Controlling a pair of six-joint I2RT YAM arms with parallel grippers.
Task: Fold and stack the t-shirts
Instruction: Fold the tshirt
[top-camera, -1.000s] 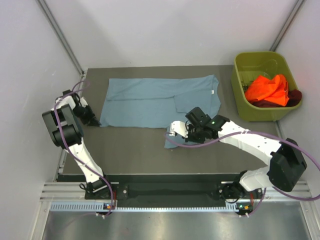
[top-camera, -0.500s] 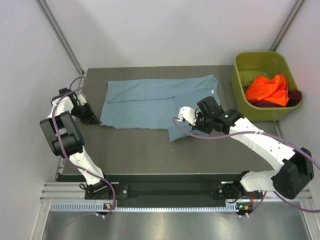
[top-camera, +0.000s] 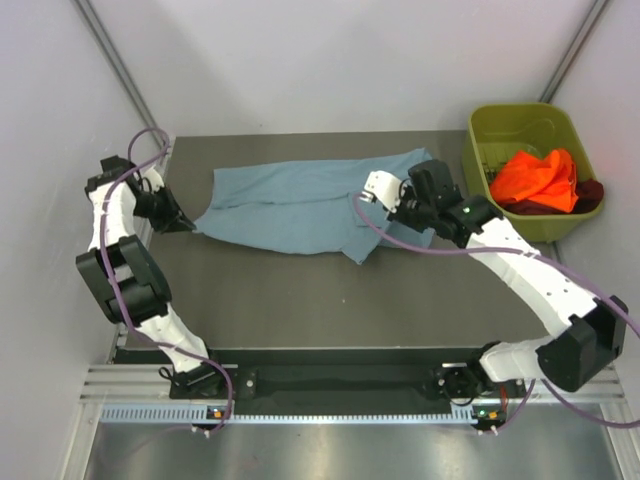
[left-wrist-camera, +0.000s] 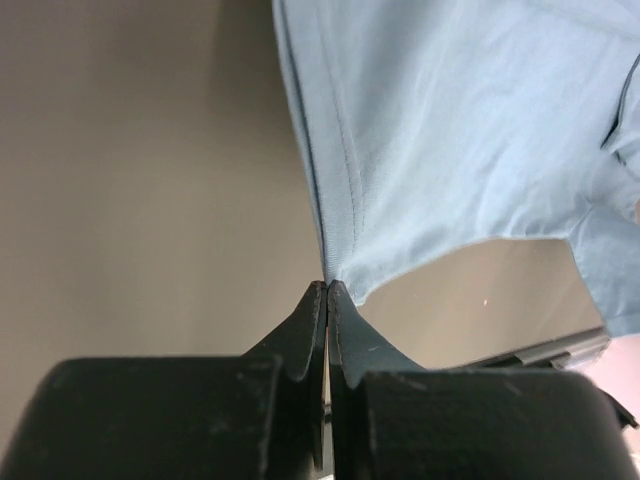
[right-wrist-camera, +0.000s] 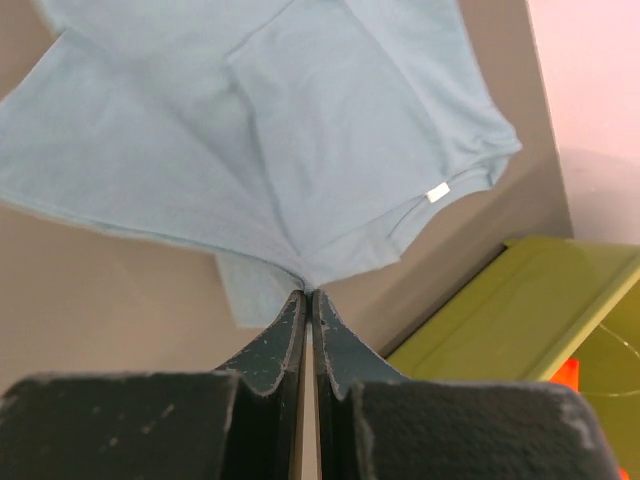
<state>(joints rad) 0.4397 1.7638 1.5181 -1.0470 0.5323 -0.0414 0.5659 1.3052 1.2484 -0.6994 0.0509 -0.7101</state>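
The blue-grey t-shirt (top-camera: 300, 200) lies stretched across the back of the dark table, its near edge lifted. My left gripper (top-camera: 186, 222) is shut on the shirt's near-left corner; in the left wrist view the cloth (left-wrist-camera: 450, 130) rises from the pinched fingertips (left-wrist-camera: 327, 286). My right gripper (top-camera: 388, 203) is shut on the shirt's right side and holds it up; in the right wrist view the cloth (right-wrist-camera: 300, 150) hangs from the closed tips (right-wrist-camera: 306, 293). The orange t-shirt (top-camera: 535, 178) and the maroon t-shirt (top-camera: 590, 192) lie crumpled in the bin.
The olive-green plastic bin (top-camera: 502, 125) stands at the table's back right, close to my right arm; its rim also shows in the right wrist view (right-wrist-camera: 530, 310). White walls stand on the left, back and right. The table's dark surface (top-camera: 300, 300) spans the front.
Both grippers have carried the shirt's near edge toward the back of the table. The right gripper moved up and right toward the bin; the left moved back along the left edge.
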